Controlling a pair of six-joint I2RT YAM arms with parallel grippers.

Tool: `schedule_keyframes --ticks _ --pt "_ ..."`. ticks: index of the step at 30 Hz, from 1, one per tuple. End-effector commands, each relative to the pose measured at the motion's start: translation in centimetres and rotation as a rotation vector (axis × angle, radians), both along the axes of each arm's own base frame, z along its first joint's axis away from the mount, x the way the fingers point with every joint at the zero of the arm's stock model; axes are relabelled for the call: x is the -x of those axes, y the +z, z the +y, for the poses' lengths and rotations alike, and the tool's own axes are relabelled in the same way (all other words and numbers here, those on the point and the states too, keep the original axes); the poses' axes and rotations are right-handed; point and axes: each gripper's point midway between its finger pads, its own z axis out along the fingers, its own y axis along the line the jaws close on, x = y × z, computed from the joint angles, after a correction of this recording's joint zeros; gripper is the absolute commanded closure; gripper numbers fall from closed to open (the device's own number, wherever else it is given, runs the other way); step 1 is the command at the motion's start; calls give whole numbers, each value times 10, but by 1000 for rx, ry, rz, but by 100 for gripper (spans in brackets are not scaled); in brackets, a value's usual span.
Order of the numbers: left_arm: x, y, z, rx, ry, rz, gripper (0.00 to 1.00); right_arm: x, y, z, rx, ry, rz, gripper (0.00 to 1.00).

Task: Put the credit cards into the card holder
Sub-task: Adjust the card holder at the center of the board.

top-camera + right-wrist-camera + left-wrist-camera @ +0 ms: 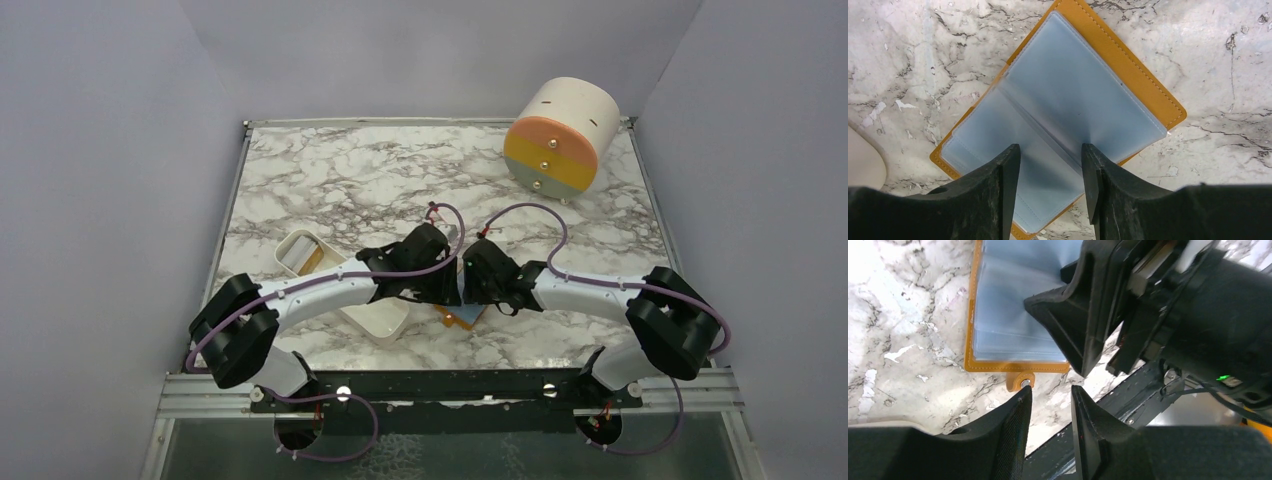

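The card holder [1083, 95] lies open flat on the marble, orange rim around blue-grey clear sleeves. Its snap tab [1020, 381] points toward the table's near edge. My right gripper [1050, 147] hovers open just over the sleeves, straddling the middle fold, with nothing between its fingers. My left gripper [1050, 390] is open and empty beside the snap tab, just off the holder's near edge. From above, both grippers [460, 285] meet over the holder [468, 316] and hide most of it. Credit cards [303, 255], one grey and one orange, show in the far end of the white tray.
The white oblong tray [385, 322] lies under my left arm, left of the holder. A big cream, orange and yellow drum [558, 135] stands upright at the back right. The black base rail [1128, 390] runs close along the near edge.
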Motion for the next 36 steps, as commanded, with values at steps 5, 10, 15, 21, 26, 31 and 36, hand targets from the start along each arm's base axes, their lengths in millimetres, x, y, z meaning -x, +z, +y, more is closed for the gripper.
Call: schedule_keyframes --ticks 5,10,15,21,26,31,36 --pt "10 -28 0 -9 66 25 70 3 -17 -21 72 -55 44 53" --pt "18 -45 1 -24 66 45 70 5 -8 -16 23 -47 34 53" --pt "19 -51 -6 20 66 30 71 6 -13 -19 21 -48 22 54" --pt "5 -56 -2 -34 90 -26 81 8 -10 -25 13 -66 5 54" --pt "-10 -58 3 -65 95 -58 87 5 -4 -25 18 -54 -15 53" --pt "-24 -62 16 -88 131 -61 89 5 -5 -27 -4 -68 -18 53" --pt "-29 -65 17 -89 143 -63 90 4 -4 -27 -12 -72 -19 53"
